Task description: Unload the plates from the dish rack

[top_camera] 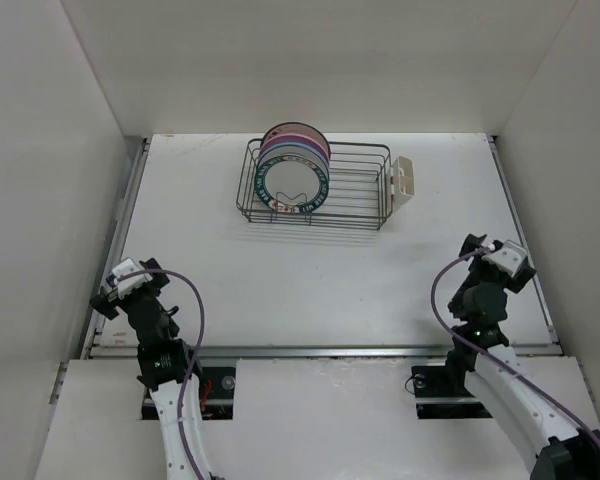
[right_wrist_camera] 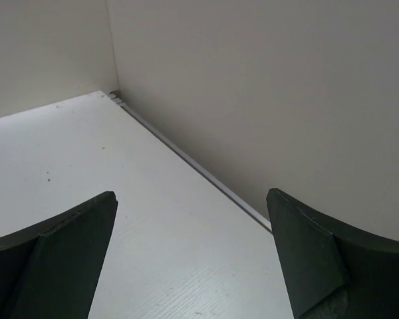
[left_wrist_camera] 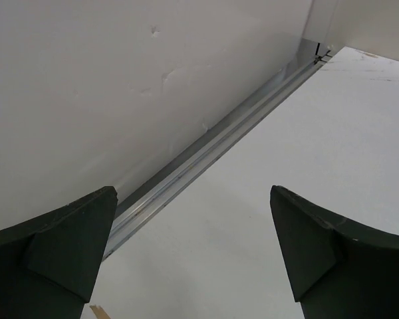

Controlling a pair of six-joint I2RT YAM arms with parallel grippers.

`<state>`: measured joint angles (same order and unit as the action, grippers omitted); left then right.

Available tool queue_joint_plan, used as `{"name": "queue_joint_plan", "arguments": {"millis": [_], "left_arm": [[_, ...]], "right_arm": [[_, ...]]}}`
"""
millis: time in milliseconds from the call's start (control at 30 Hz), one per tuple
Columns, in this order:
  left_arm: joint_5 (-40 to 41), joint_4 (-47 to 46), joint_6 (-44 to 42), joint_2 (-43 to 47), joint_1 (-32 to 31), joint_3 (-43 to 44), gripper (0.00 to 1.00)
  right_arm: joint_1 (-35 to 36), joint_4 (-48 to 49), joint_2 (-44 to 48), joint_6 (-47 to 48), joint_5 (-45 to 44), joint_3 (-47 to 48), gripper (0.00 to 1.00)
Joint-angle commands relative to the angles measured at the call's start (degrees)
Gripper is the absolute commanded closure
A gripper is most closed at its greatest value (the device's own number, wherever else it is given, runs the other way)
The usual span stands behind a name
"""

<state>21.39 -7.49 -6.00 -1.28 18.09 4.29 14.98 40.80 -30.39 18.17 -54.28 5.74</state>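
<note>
The black wire dish rack (top_camera: 350, 190) stands at the back middle of the table. Several plates (top_camera: 292, 168) stand upright in its left half; the front one is white with a dark teal rim, and pink and blue rims show behind it. A cream cup (top_camera: 404, 180) is clipped to the rack's right end. My left gripper (top_camera: 113, 285) is open and empty near the left wall, far from the rack; in the left wrist view (left_wrist_camera: 193, 199) its fingers frame bare table. My right gripper (top_camera: 508, 255) is open and empty near the right wall, its wrist view (right_wrist_camera: 191, 199) showing bare table.
White walls enclose the table on the left (left_wrist_camera: 86, 86), the right (right_wrist_camera: 286, 93) and the back. A metal rail (left_wrist_camera: 206, 156) runs along the left wall's foot, another (right_wrist_camera: 186, 163) along the right wall's.
</note>
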Motion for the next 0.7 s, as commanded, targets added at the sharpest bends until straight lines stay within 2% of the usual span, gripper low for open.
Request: {"name": "queue_joint_plan", "arguments": {"millis": [0, 67, 133, 167, 233, 267, 300, 333, 367, 400, 433, 467, 500, 533, 567, 600, 633, 667], "left_arm": [[-1.08, -2.45, -0.42, -0.04, 0.02, -0.16, 0.01], [-1.08, -2.45, -0.42, -0.04, 0.02, -0.16, 0.01], [-1.79, -2.45, -1.12, -0.56, 0.02, -0.16, 0.01], [-7.97, -2.45, -2.77, -1.18, 0.02, -0.16, 0.01], [-17.82, 1.06, -10.76, -4.06, 0.02, 5.26, 0.01], [-23.18, 3.42, -14.35, -5.74, 0.02, 8.07, 0.01], [-32.72, 8.4, -17.61, -8.19, 0.02, 11.14, 0.01], [-35.25, 10.37, -18.77, -15.17, 0.02, 18.57, 0.01], [-36.14, 11.0, -16.96, -19.42, 0.02, 22.47, 0.01], [-34.5, 11.0, -15.11, -23.64, 0.02, 26.43, 0.01], [-32.39, 11.0, -13.7, -27.68, -0.76, 30.29, 0.01], [-29.59, 11.61, -13.69, -35.47, -2.51, 37.56, 0.01], [-28.26, 12.92, -15.08, -39.29, -5.66, 41.54, 0.01], [-28.24, 19.03, -16.14, -43.24, -6.82, 45.93, 0.01], [-29.55, 23.35, -16.15, -51.37, -7.71, 55.98, 0.01], [-31.39, 27.83, -16.15, -55.2, -7.72, 61.04, 0.01], [-36.1, 36.06, -16.15, -58.8, -8.24, 65.88, 0.01], [-38.07, 39.79, -15.37, -62.32, -8.24, 74.72, 0.01]], "right_arm": [[-0.31, 4.38, 4.0, -0.51, -4.15, 3.13, 0.0], [-0.31, 4.38, 6.04, -0.51, -5.13, 4.98, 0.0], [-0.31, -1.13, 8.59, 0.02, -1.11, 10.59, 0.0], [-0.31, -5.51, 8.6, 0.02, 1.09, 12.96, 0.0], [-0.31, -5.55, 7.12, -3.74, 6.63, 19.11, 0.0], [-0.31, -6.86, 5.88, -12.37, 7.78, 22.09, 0.0], [-0.31, -14.96, 4.13, -16.98, 8.83, 25.78, 0.0], [-0.31, -20.61, -0.76, -18.77, 17.54, 34.78, 0.0], [-0.31, -23.8, -4.12, -18.09, 23.37, 38.96, 0.0], [-0.31, -29.23, -7.72, -15.82, 30.39, 43.0, 0.0], [-0.31, -31.46, -11.58, -14.76, 41.95, 50.09, 0.0], [-0.31, -33.74, -19.28, -14.22, 47.46, 53.64, 0.0], [-0.31, -35.68, -23.09, -14.22, 51.52, 56.98, 0.0], [-0.31, -40.22, -26.7, -15.18, 58.87, 60.32, 0.0], [-0.31, -42.53, -33.44, -15.19, 62.85, 66.71, 0.0], [-0.31, -44.55, -36.55, -15.19, 67.07, 69.64, 0.0], [-0.31, -46.66, -39.28, -16.49, 70.33, 71.93, 0.0], [-0.31, -46.68, -41.65, -17.29, 77.15, 74.66, 0.0]]}}
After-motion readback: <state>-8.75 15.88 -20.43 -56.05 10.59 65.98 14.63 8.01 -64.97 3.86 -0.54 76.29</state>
